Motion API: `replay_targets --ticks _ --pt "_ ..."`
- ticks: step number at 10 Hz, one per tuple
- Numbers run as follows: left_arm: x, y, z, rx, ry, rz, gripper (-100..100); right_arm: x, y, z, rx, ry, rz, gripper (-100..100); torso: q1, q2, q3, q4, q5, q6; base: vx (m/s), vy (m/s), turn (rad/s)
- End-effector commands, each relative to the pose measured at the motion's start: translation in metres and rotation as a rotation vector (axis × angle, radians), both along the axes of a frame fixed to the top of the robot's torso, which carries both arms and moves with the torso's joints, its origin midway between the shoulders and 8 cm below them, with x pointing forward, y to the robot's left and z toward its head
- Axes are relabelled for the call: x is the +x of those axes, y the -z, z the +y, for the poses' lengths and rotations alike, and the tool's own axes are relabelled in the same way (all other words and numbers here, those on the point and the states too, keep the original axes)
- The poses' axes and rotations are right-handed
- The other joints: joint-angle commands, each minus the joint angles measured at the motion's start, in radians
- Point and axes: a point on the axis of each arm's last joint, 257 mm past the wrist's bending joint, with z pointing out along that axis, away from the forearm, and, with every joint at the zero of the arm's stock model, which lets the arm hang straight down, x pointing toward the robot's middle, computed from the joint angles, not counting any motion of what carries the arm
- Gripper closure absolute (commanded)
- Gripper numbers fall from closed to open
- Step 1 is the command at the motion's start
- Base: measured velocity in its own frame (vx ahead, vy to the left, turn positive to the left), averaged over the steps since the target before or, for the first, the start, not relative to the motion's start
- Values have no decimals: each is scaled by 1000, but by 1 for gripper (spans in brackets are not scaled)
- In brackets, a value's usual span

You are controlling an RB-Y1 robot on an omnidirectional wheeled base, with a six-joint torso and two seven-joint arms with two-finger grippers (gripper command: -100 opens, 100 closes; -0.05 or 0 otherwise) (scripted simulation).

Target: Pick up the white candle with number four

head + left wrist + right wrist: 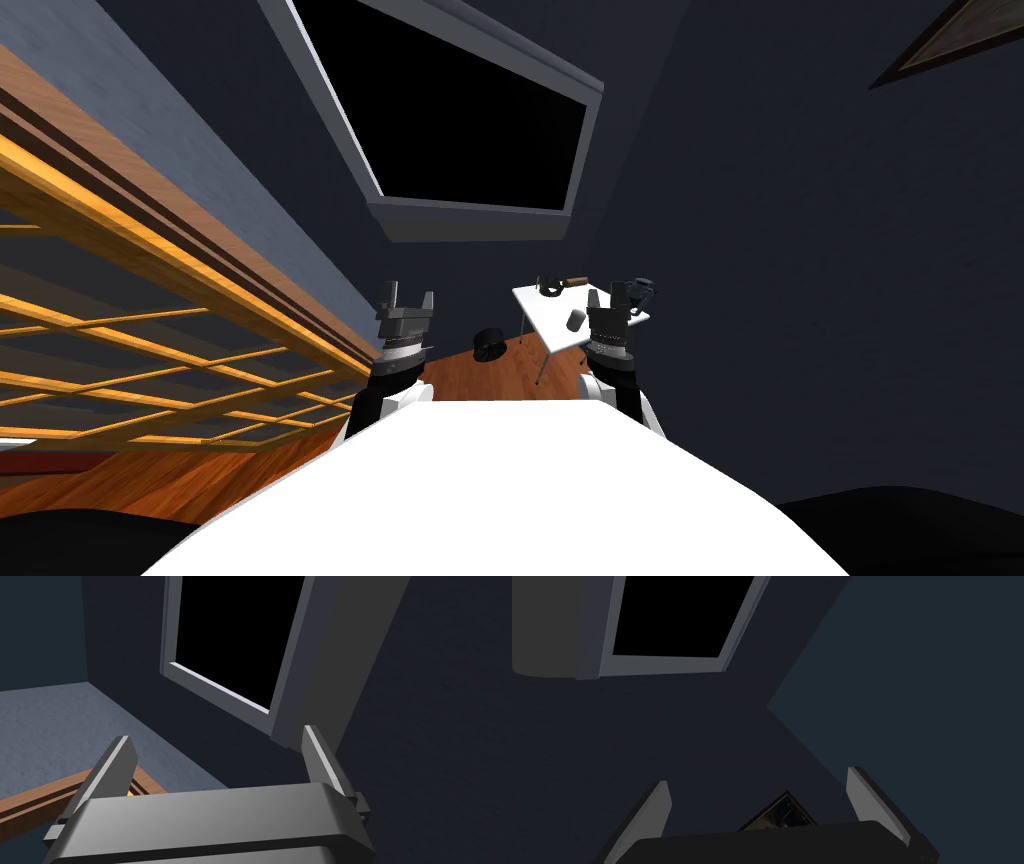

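Ahead, one white worktop (545, 318) is standing on the wood floor (500, 375). Two grippers, the left gripper (406, 297) and the right gripper (617, 296), are hanging with jaws spread. One small white candle (594, 299) is sitting on the worktop near one grey cylinder (577, 320).

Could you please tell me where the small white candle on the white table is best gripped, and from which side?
Probably across the sides of the small white candle, which seems to stand upright on the white table; its detail is too small to tell. Come from above with the open right gripper, as a dark grey cylinder stands close beside it.
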Motion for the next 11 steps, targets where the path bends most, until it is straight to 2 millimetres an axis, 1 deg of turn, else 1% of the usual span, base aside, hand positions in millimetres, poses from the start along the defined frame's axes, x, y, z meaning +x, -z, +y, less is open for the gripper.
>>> replay_targets --ticks 1,3,4,5,7,8,9,10,11 --pt "0 0 0 0 0 0 0 3 7 5 -35 -19 20 -100 0 0 0 0 0 0 -2 4 34" --pt "0 0 0 0 0 0 0 7 24 11 -84 -47 60 -100 0 0 0 0 0 0 -7 7 58" --pt "0 0 0 0 0 0 0 10 36 14 -109 -61 86 -100 0 0 0 0 0 0 -10 7 81" --pt "0 0 0 0 0 0 0 10 36 15 -120 -67 88 -100 0 1 0 0 0 0 -7 3 14" --pt "0 0 0 0 0 0 0 14 66 19 -173 -98 155 -100 0 1 0 0 0 0 -10 4 77" --pt "0 0 0 0 0 0 0 14 67 20 -184 -103 157 -100 0 1 0 0 0 0 -9 0 33" --pt "0 0 0 0 0 0 0 15 85 21 -214 -121 197 -100 0 1 0 0 0 0 -9 1 61" --pt "0 0 0 0 0 0 0 15 85 21 -218 -123 198 -100 0 1 0 0 0 0 -8 0 42" --pt "0 0 0 0 0 0 0 15 105 22 -250 -141 241 -100 0 1 0 0 0 0 -10 1 90"
